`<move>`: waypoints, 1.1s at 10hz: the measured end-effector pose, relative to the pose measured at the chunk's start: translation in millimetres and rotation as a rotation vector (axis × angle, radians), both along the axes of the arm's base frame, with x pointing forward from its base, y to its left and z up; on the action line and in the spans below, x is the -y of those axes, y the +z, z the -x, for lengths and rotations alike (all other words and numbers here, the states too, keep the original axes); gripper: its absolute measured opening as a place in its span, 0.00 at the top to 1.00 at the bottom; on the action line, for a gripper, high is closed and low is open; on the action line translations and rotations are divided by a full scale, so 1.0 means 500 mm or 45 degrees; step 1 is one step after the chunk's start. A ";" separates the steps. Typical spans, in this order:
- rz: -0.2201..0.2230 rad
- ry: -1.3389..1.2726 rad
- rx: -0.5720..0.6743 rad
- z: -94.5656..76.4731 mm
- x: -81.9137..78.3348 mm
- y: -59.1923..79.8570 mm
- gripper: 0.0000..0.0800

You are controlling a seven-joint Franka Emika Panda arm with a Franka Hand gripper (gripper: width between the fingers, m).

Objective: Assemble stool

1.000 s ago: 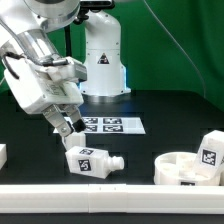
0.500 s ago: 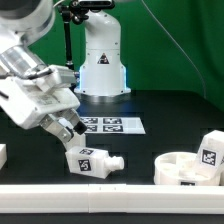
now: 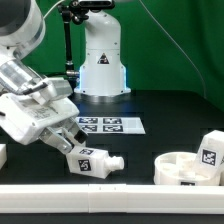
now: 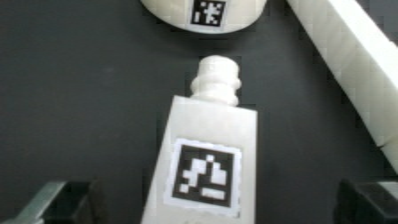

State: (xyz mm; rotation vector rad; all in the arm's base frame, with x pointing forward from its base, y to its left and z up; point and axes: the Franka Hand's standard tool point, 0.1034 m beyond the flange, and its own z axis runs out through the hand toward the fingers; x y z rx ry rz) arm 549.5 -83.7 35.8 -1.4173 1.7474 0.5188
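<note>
A white stool leg point(image 3: 92, 161) with a tag and a peg end lies flat on the black table, near the front. My gripper point(image 3: 68, 141) is tilted just above its end toward the exterior view's left. In the wrist view the leg point(image 4: 210, 150) runs between my two dark fingertips point(image 4: 54, 205), which stand wide apart on either side of it without touching; the gripper point(image 4: 210, 207) is open. The round seat point(image 3: 183, 168) sits at the exterior view's right, with a second leg point(image 3: 210, 150) standing in it. The seat's tagged edge point(image 4: 214, 12) shows beyond the leg's peg.
The marker board point(image 3: 108, 125) lies behind the leg, in front of the robot base point(image 3: 102, 65). A white rail point(image 3: 110, 196) runs along the table's front edge and shows in the wrist view point(image 4: 347, 60). A small white piece point(image 3: 2, 155) sits at the exterior view's far left.
The arm has swung down and toward the exterior view's left, and my gripper has come lower over the lying leg. The leg, seat and other parts have not moved.
</note>
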 end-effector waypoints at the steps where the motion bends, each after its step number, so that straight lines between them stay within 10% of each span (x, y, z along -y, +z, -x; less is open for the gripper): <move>1: 0.000 -0.001 -0.001 0.000 0.000 -0.001 0.19; 10: -0.032 -0.016 -0.057 0.012 -0.013 -0.036 0.19; 11: -0.032 -0.018 -0.057 0.012 -0.010 -0.036 0.33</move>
